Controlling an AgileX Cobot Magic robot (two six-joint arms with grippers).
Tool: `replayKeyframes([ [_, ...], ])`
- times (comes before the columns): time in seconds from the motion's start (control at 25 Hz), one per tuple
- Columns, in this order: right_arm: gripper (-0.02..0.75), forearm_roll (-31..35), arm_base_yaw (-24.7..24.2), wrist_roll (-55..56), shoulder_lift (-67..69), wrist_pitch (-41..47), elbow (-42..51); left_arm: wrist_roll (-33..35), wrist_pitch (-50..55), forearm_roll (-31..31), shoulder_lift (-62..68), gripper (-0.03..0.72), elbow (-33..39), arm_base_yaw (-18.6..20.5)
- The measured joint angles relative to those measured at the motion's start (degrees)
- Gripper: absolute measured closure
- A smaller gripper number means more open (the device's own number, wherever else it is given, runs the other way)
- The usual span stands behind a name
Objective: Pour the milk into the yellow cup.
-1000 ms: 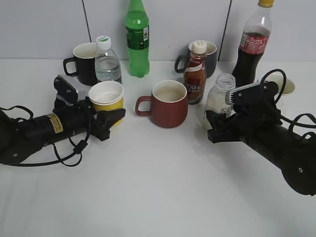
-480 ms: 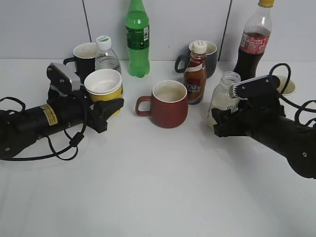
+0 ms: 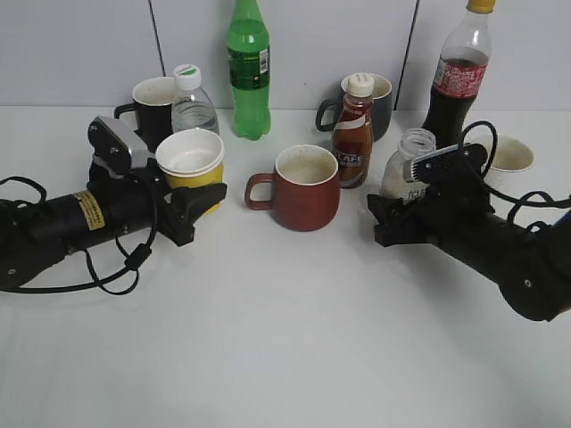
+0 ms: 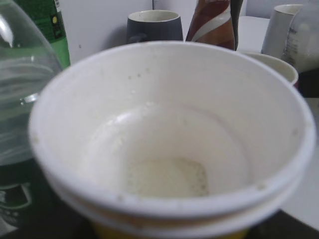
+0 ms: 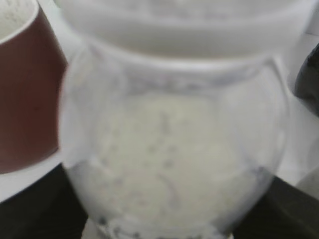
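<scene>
White table (image 3: 268,339), red-brown mug (image 3: 303,187), coffee bottle (image 3: 352,132), green bottle (image 3: 247,69), cola bottle (image 3: 457,76)

Your exterior view looks down at a slant across the table (image 3: 285,357). Left wrist view sits tight over the yellow cup (image 4: 169,134); right wrist view presses against the milk bottle (image 5: 174,149). Both share the red-brown mug (image 3: 306,187).

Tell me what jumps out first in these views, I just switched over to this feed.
Two black arms reach in from either side: the left claw holds the yellow cup at left, the right claw holds the capless milk bottle upright at right. Between them stands a red-brown mug, with a tall green bottle at the back. The left wrist view shows only a thin pale residue in the cup's bottom.
</scene>
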Motion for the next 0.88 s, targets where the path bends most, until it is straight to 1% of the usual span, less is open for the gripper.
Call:
replayKeyframes([
  [0.08, 0.2, -0.06, 0.0, 0.05, 0.75, -0.46, -0.47, 0.0, 0.0, 0.4, 0.0, 0.286, 0.0, 0.0],
  [0.2, 0.309, -0.06, 0.0, 0.1, 1.02, -0.5, -0.47, 0.0, 0.0, 1.95, 0.0, 0.286, 0.0, 0.0],
  [0.4, 0.305, -0.11, 0.0, 0.16, 0.96, -0.14, -0.51, -0.19, 0.57, 4.34, -0.82, 0.286, 0.0, 0.0],
  [0.48, 0.305, -0.11, 0.0, 0.16, -0.05, 1.77, -0.54, -0.75, 1.77, 4.52, -2.23, 0.286, 0.0, 0.0],
  [0.6, 0.305, -0.76, 0.0, 0.16, -3.73, 7.9, -0.49, -4.55, 3.96, 5.59, -5.81, 0.286, 0.0, 0.0],
  [0.72, 0.305, -2.79, 0.06, 0.21, -9.51, 13.46, -0.49, -7.63, 4.26, 7.85, -7.56, 0.286, 0.0, 0.0],
  [0.84, 0.305, -4.36, 1.28, 0.21, -15.95, 17.87, -0.49, -13.67, 4.53, 13.82, -9.82, 0.286, 0.0, -0.13],
  [0.88, 0.305, -5.16, 1.96, 0.21, -18.04, 18.82, -0.49, -14.66, 4.68, 14.87, -10.15, 0.286, 0.0, -0.27],
])
